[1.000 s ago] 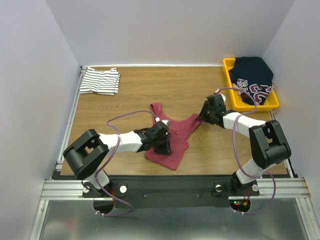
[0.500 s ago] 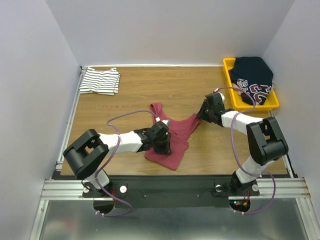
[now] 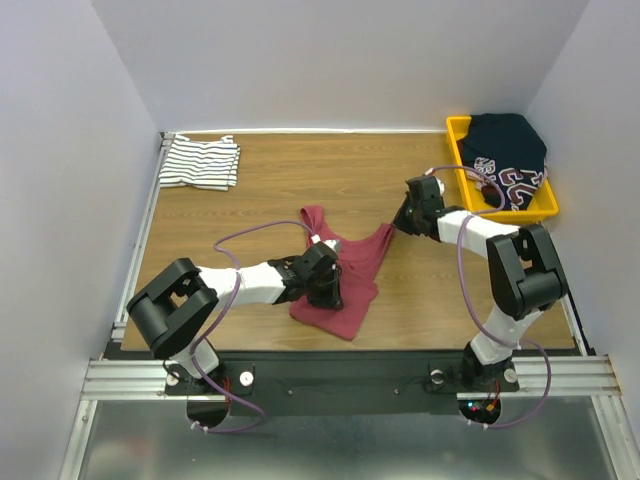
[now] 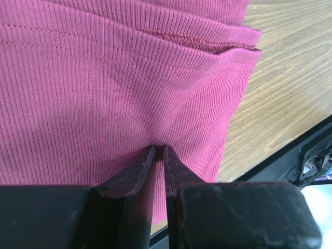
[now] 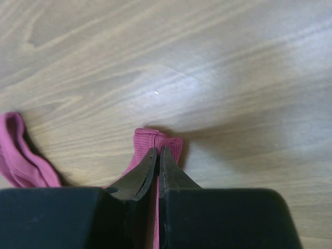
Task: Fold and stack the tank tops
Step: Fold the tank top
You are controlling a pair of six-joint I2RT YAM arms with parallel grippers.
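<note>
The maroon tank top [image 3: 345, 275] lies partly spread in the middle of the table. My left gripper [image 3: 328, 290] is shut on the cloth of its body, a pinched fold between the fingertips [image 4: 160, 149]. My right gripper [image 3: 400, 225] is shut on the end of its right shoulder strap [image 5: 158, 141], held just above the wood. The other strap [image 3: 313, 218] lies loose at the upper left and shows at the left edge of the right wrist view [image 5: 21, 155]. The striped white tank top [image 3: 200, 163] lies folded at the far left corner.
A yellow bin [image 3: 460, 150] at the far right holds a dark printed garment [image 3: 510, 155]. The table's near edge and a black rail [image 4: 306, 155] run just beyond the maroon top's hem. Walls close in the table on three sides.
My right gripper has carried the strap end away from the body, toward the far side and slightly left, drawing the cloth taut. The left gripper has stayed put.
</note>
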